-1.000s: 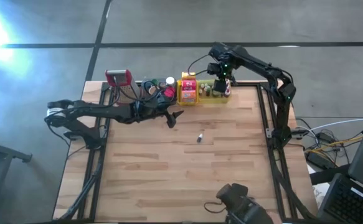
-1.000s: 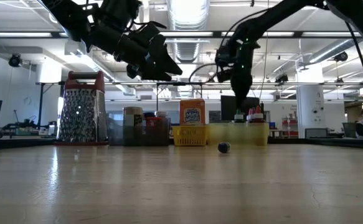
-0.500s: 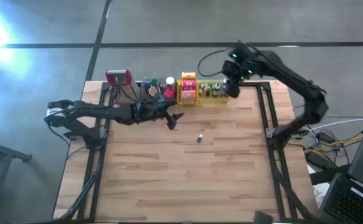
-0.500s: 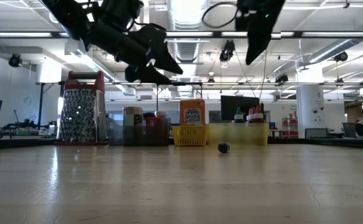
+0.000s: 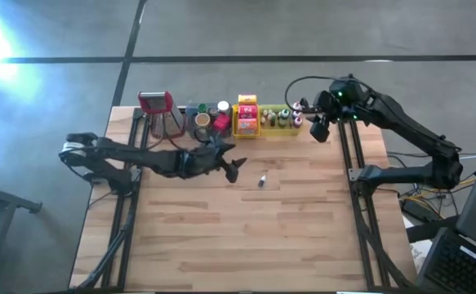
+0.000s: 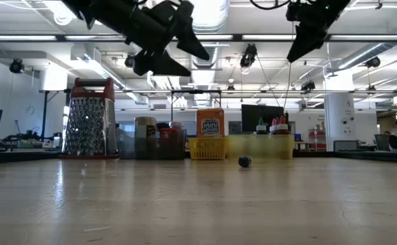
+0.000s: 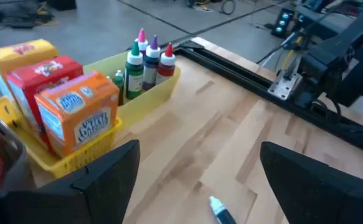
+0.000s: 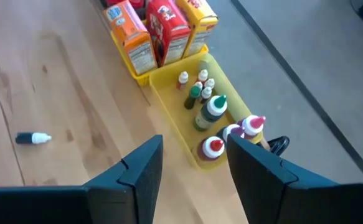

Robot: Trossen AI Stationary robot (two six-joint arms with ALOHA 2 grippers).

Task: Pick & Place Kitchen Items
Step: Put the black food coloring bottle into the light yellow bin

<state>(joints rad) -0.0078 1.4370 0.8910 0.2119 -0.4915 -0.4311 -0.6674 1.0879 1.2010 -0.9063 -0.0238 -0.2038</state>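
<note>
Above the table's back right corner, the right gripper had lifted clear of the yellow tray, fingers parted and empty, suggesting a delivery was done. The left gripper, spread wide, neared the small bottle lying mid-table.

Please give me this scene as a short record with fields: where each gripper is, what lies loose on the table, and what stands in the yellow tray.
left gripper: open, empty, above the table, near the loose bottle
right gripper: empty, raised beside the end of the yellow tray
loose item: one small dark bottle with a white cap, lying on its side on the bare wood
tray contents: small capped bottles; the three boxes stand in a separate basket beside it
task state: loose bottle not yet picked up
</note>
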